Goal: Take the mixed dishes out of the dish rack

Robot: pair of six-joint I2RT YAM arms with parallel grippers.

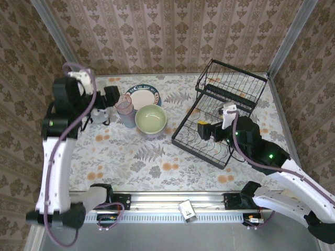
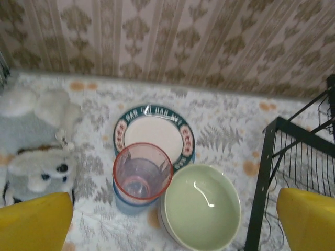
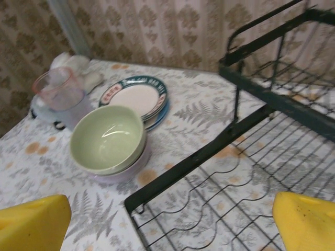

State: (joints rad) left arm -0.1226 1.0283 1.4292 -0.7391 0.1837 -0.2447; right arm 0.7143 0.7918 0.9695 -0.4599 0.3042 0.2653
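Dish rack (image 1: 222,112) looks empty. Plates (image 2: 154,135), pink cup (image 2: 142,170), pale green bowl (image 2: 201,206) nested in lavender bowl (image 3: 125,170) sit on desk (image 1: 157,162), left of rack. Left fingers (image 2: 36,222) & right fingers (image 3: 306,219) spread, holding nothing. Task prob. about done.

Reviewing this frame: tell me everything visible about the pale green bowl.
The pale green bowl is round, glossy and looks ceramic, with a light glint on its empty inside. It stands upright on the floral table, nested in a lavender bowl whose rim shows beneath it. It lies left of the black dish rack, apart from it, close beside the stacked plates and the pink cup; whether it touches them is unclear.
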